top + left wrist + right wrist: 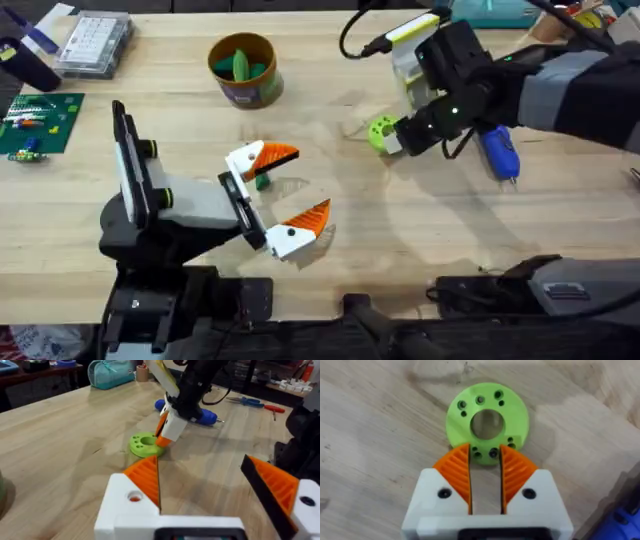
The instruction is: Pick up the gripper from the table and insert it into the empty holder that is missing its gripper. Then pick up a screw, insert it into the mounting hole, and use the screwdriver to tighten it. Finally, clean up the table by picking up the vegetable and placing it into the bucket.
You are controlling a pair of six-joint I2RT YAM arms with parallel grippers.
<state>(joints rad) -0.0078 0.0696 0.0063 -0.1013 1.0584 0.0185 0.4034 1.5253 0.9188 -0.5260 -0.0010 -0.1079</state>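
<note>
The lime-green disc (487,422) lies flat on the worktop (420,230), its rim between the right gripper (485,462), whose jaws stand narrowly apart, probably to pinch the edge. The screwdriver (499,150) lies at its 3 o'clock. At 9 o'clock the left gripper (285,195) has its jaws wide apart near a dark-green vegetable (262,180); another seems already in the bucket (243,70) at 10.

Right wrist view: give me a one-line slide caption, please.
Right gripper, fingers narrowly parted, tips at the rim of the lime-green disc lying flat on the wooden table.
</note>
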